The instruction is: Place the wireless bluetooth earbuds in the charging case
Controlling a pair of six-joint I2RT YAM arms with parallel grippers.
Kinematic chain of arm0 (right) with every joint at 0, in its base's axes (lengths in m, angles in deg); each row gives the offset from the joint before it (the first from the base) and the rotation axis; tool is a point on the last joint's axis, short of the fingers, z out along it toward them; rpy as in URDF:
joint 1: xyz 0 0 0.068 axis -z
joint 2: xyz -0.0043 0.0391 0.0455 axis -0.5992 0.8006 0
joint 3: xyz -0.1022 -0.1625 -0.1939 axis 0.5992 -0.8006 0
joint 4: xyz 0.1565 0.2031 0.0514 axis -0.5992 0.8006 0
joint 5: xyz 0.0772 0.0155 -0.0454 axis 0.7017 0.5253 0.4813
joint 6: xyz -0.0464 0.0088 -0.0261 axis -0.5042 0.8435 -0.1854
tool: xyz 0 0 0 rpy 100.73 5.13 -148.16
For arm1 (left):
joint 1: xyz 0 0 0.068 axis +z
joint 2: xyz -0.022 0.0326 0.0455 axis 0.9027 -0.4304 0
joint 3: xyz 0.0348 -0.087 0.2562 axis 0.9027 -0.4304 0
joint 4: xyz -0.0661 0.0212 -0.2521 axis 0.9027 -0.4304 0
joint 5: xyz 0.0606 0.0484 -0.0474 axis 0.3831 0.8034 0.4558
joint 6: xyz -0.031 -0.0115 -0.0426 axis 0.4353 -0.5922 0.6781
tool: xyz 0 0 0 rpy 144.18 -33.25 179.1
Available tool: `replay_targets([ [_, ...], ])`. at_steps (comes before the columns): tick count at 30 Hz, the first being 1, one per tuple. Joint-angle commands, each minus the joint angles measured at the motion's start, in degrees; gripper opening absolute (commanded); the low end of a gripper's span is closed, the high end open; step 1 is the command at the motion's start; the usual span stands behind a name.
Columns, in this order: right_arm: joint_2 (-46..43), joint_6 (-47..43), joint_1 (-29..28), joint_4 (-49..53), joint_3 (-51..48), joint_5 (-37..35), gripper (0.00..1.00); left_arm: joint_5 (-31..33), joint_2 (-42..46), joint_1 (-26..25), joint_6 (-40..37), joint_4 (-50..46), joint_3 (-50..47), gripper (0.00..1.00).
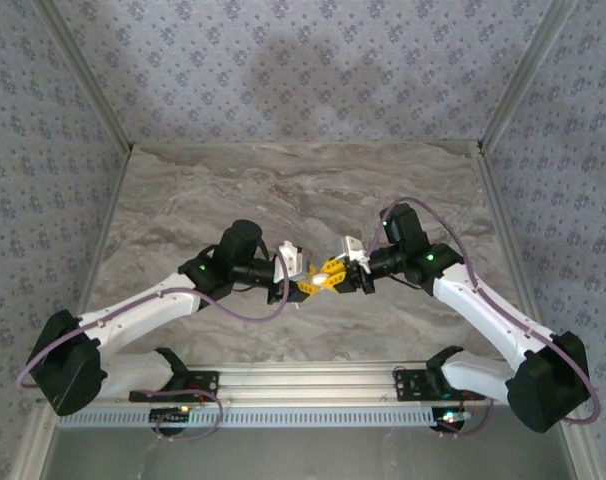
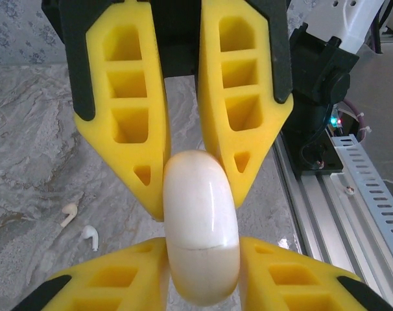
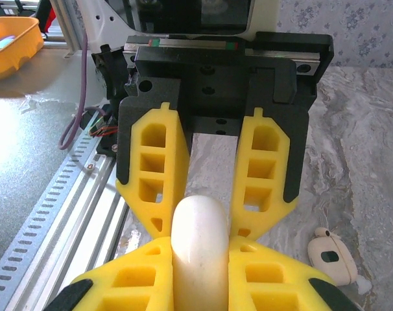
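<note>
Charging case [image 2: 201, 194], long axis spanning left claw [image 2: 203, 259] to right claw [image 3: 200, 256] — both clamped on its ends

You are working in a robotics lab cell dressed to look like a home. A marble-look tabletop [image 1: 233, 190] sits between walls of floral wallpaper [image 1: 303, 70]. Bare aluminium frame posts [image 1: 83, 72] stand at its corners. An aluminium mounting rail [image 1: 313, 378] and a slotted cable duct [image 1: 313, 418] line its near edge.

Grey marbled table [image 1: 283, 190], patterned wallpaper [image 1: 283, 70], orange bowl [image 3: 15, 45].
</note>
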Motion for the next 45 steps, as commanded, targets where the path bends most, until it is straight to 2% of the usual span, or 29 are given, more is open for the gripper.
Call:
replay_targets([
  [1, 0.2, -0.7, -0.4, 0.7, 1.6, -0.1, 0.16, -1.3, -0.5, 0.0, -0.3, 0.4, 1.9, 0.25],
  [2, 0.2, -0.6, -0.4, 0.7, 1.6, -0.2, 0.17, -1.1, -0.5, 0.0, -0.3, 0.1, 1.8, 0.23],
  [7, -0.3, 3.8, 1.6, -3.1, 0.9, -1.8, 0.33, -1.0, -0.6, -0.1, -0.7, -0.2, 1.5, 0.18],
  [20, -0.6, 11.7, 6.1, -12.1, -1.9, -6.0, 0.41, -1.1, 0.7, -0.2, 0.7, 1.2, 0.1, 0.17],
  [25, -1.3, 13.3, 6.6, -13.4, -2.4, -4.5, 0.44, 0.3, 1.3, 0.0, 3.2, 5.7, -2.0, 0.16],
  [31, -4.8, 21.0, 8.7, -14.1, -2.3, -5.2, 0.51, 2.5, 1.1, 2.8, 10.1, 14.8, -6.9, 0.16],
  [36, -5.3, 28.6, 8.4, -7.2, 0.4, -14.0, 0.56, 6.3, 1.2, 6.5, 17.7, 19.8, -10.0, 0.16],
  [39, -2.7, 34.4, 5.5, 0.4, 4.1, -24.5, 0.56, 10.0, 2.1, 8.0, 20.9, 21.1, -12.4, 0.16],
  [42, 1.9, 39.9, 2.3, 7.0, 7.9, -32.6, 0.51, 11.7, 3.0, 10.2, 24.5, 21.8, -14.6, 0.16],
  [45, 7.9, 45.2, -0.5, 13.3, 12.4, -37.3, 0.49, 13.8, 3.9, 12.5, 27.2, 19.7, -15.7, 0.16],
])
